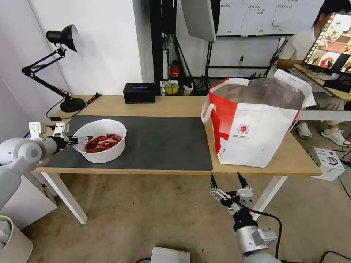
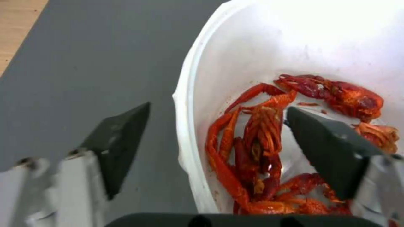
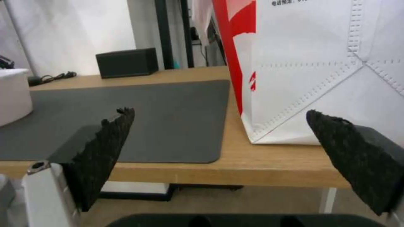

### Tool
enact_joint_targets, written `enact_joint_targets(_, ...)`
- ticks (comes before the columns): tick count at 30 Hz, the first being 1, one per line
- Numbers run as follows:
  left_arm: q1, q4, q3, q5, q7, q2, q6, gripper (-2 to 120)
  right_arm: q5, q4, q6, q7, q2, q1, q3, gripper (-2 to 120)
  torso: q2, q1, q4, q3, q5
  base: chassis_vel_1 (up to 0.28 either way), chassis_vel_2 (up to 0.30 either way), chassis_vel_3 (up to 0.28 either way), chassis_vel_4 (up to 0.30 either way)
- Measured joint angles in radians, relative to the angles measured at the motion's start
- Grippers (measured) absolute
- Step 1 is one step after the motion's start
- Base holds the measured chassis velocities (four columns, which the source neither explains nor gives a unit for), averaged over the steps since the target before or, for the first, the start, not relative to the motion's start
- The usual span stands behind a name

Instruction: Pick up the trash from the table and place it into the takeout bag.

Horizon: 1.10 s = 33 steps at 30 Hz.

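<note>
White plastic forms the round bowl of red crayfish shells (image 1: 104, 140) that we see on the dark grey mat (image 1: 161, 142) near the left end of the light-wood surface (image 1: 175, 104), where our left claw (image 1: 85, 139) straddles its rim, jaws spread, one finger inside, one outside, gripping nothing. Our right claw (image 1: 227, 181) hangs wide open and empty below the front edge, just before the white and red takeout bag (image 1: 252, 135) standing at the right end.
</note>
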Motion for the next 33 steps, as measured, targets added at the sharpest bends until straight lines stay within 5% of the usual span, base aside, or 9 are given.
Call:
enact_joint_targets(21, 0.032, -0.017, -0.024, 0.013, 0.02, -0.017, -0.009, 4, 0.0, 0.0, 0.0, 0.0, 0.0, 0.0, 0.0, 100, 0.0, 0.0, 0.0001, 0.0, 0.0002, 0.0, 0.0, 0.0, 0.0)
enact_joint_targets(33, 0.069, -0.034, -0.059, 0.007, 0.02, -0.017, -0.012, 0, 0.0, 0.0, 0.0, 0.0, 0.0, 0.0, 0.0, 100, 0.0, 0.0, -0.0001, 0.0, 0.0, 0.0, 0.0, 0.0, 0.0)
